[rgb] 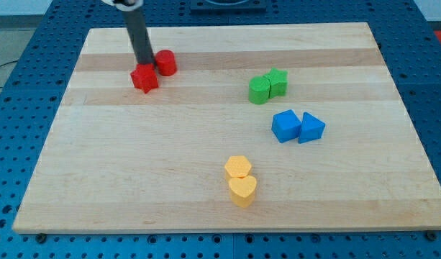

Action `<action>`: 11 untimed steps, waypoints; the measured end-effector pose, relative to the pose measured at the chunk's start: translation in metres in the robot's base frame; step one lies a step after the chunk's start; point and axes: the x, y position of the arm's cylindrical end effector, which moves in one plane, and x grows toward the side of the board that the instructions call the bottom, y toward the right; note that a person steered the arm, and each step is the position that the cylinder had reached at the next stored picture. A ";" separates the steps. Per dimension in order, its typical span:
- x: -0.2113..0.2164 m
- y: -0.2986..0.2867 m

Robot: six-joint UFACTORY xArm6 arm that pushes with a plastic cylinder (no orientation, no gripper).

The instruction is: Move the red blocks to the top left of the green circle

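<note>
Jaws are not fitted on this arm, so no opening width applies and nothing is held; the arm ends in a straight dark rod. My tip [146, 67] stands on the tabletop [206, 194] in the far left part of the scene. It sits in the gap between the two red blocks, in contact with or just beside both.

Red blocks: the red star-like block [144, 79] lies immediately near of my tip. The red cylinder [166, 62] lies just right of my tip. The two red blocks are close together, nearly touching.

Green blocks: the green circle [260, 90] lies well apart to the right of the red pair, touching the green star-like block [277, 82] on its far right side.

Other blocks: the blue cube-like block [286, 126] and the blue triangular block [311, 129] touch each other, near of the green pair. Two yellow blocks, one hexagon-like [237, 167] and one heart-shaped [242, 191], touch each other close to the near edge.

Surface: light wooden board with visible grain, resting on a blue perforated base [19, 108].

Clearance: bare wood extends between the red pair and the green circle. The red pair lies near the far edge and not far from the left edge.
</note>
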 end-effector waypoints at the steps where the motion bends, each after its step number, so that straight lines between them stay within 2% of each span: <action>1: 0.018 0.045; 2: 0.000 -0.013; 3: -0.025 -0.012; 4: 0.001 0.077; 5: 0.034 0.128; 7: 0.120 0.033; 8: 0.075 -0.042; 9: 0.041 -0.049; 10: 0.050 0.037; 11: 0.049 0.032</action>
